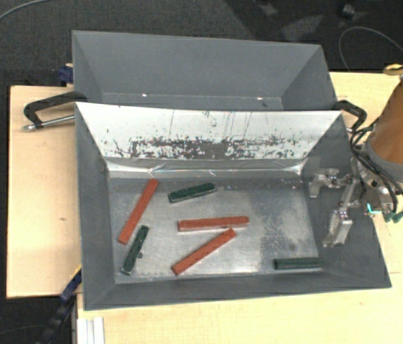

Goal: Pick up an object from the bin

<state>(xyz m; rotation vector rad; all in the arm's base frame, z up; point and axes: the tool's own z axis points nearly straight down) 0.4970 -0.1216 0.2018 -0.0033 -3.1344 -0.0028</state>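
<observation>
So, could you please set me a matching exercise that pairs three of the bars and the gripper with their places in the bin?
Things:
1 level red bar
2 steep green bar
3 level green bar
4 gripper

Places:
a front right corner
b at the right side, above the floor
c middle of the floor
d front left corner

Pairs: 1-c, 2-d, 3-a, 4-b
</observation>
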